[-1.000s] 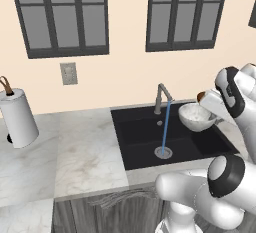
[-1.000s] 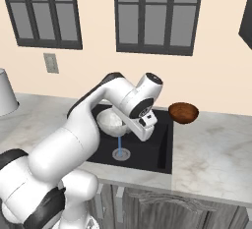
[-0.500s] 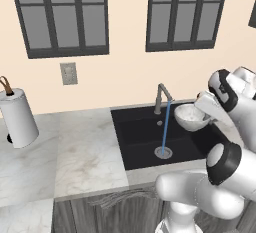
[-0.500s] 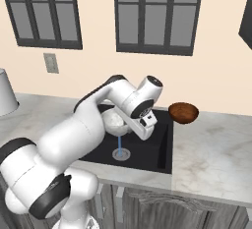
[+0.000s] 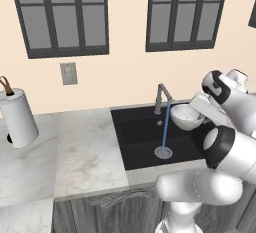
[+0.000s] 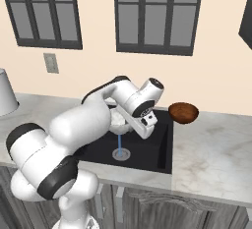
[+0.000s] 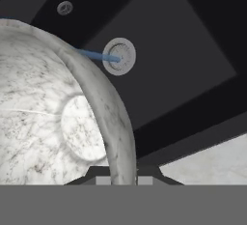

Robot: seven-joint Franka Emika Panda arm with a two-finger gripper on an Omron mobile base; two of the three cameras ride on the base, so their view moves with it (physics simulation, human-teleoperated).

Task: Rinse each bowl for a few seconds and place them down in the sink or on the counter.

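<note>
Two bowls show: a white marbled bowl (image 5: 186,116) held over the sink (image 5: 145,142) just right of the tap (image 5: 162,96), and a brown bowl (image 6: 183,112) resting on the worktop (image 6: 216,149) right of the basin. The gripper (image 7: 123,175) has its jaws closed on the white bowl's rim, one finger inside and one outside. A blue stream (image 5: 165,127) falls from the tap to the drain (image 5: 163,152), just beside the held bowl.
</note>
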